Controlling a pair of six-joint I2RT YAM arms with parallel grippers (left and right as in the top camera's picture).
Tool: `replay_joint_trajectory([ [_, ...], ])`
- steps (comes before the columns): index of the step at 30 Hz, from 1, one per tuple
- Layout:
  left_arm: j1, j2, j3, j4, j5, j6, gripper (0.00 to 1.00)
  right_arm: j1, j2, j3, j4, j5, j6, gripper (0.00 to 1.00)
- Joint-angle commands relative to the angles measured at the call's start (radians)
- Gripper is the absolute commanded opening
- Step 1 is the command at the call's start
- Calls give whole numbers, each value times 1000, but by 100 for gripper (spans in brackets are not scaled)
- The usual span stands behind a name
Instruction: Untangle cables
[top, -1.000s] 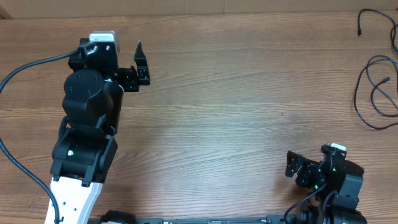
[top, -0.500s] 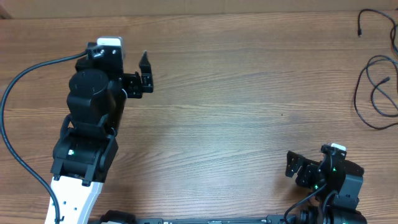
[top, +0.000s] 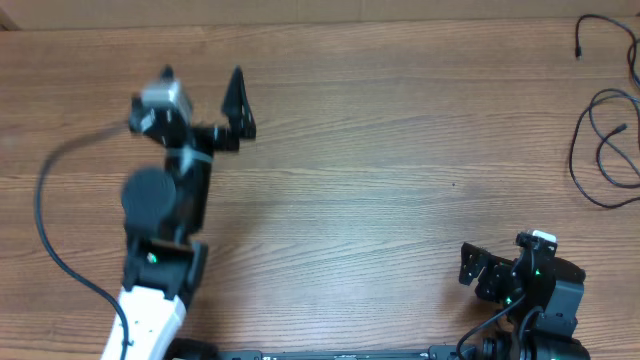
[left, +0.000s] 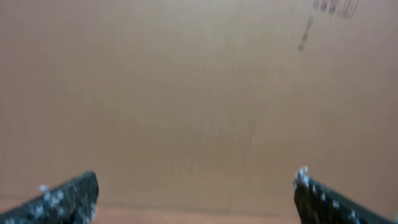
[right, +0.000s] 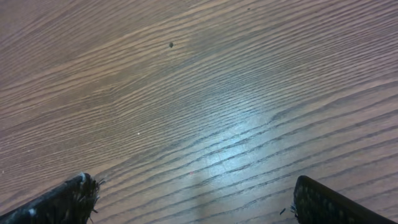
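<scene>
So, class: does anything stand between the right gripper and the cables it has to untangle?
Nothing visible does. Only bare wooden table lies between the right gripper, low at the near edge, and the cables, loose at the far right edge. Its jaws stand open and empty.

light: even, bright | glare: table (right: 217, 155) sheen | blur: left arm (top: 165, 190), left wrist view

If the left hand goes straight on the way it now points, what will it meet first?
Probably the brown cardboard wall ahead; nothing shows between it and the open left hand. How far away it stands is unclear.
</scene>
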Motion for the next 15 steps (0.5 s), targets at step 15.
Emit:
replay_joint_trajectory([
  [15,154,-642,-580,83,-62,-43,99,-4,-8,24,5,10,-5,100],
])
